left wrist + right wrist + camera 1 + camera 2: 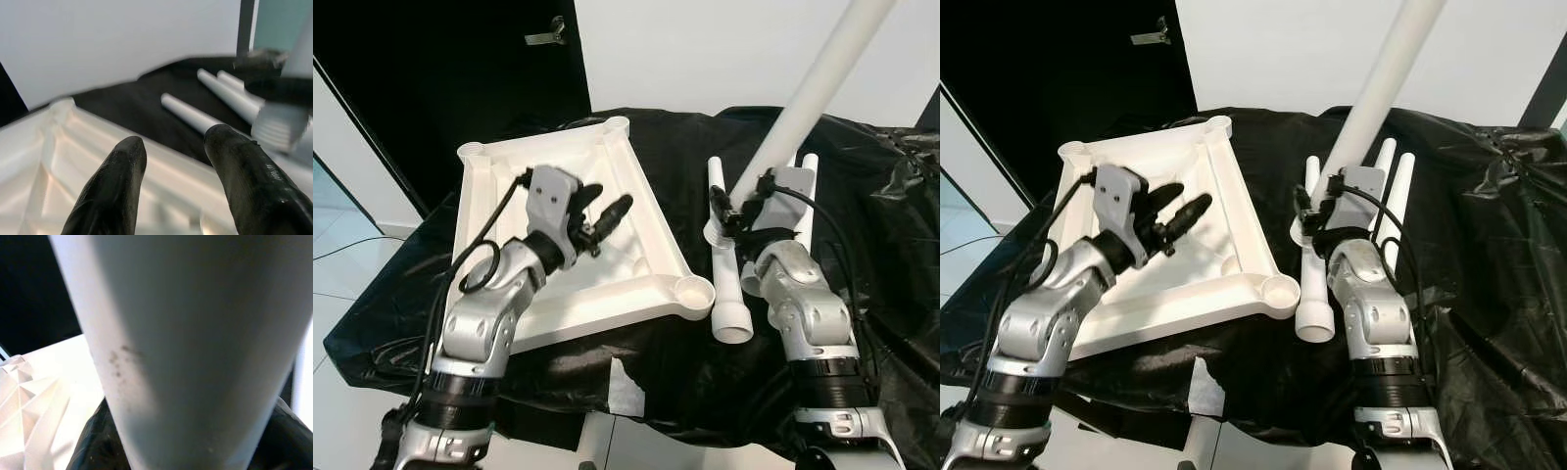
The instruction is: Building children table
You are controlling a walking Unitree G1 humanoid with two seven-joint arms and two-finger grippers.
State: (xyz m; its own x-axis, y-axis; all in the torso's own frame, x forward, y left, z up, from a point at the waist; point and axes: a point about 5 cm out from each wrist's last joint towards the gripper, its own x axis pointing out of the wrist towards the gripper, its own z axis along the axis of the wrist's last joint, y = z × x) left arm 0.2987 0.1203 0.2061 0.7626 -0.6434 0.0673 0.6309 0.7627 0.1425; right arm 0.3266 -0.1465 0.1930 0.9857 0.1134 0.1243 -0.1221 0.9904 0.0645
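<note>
The white tabletop (499,257) lies upside down on a work surface draped in black sheeting (666,362), its ribbed underside up and a round leg socket (694,291) at each corner. The right gripper (736,213) holds one white table leg (818,83) near its threaded lower end, the tube slanting up and away over the sheeting. Three more spare legs (726,264) lie side by side just beside the tabletop's right edge.

The step in hand looks like seating this leg in the near-right socket. To do it well, I'd say the threaded end needs carrying across to that socket, the tube brought upright so the threads meet squarely, and then turned in without cross-threading. The long tube swings wide above, so the move should be slow.

The right gripper's fingers are clamped on the leg; in the right wrist view the tube sits between the dark pads. The left gripper (599,213) hovers above the tabletop's ribbed middle with its two fingers (112,191) spread apart, holding nothing. It could press down to steady the tabletop.
</note>
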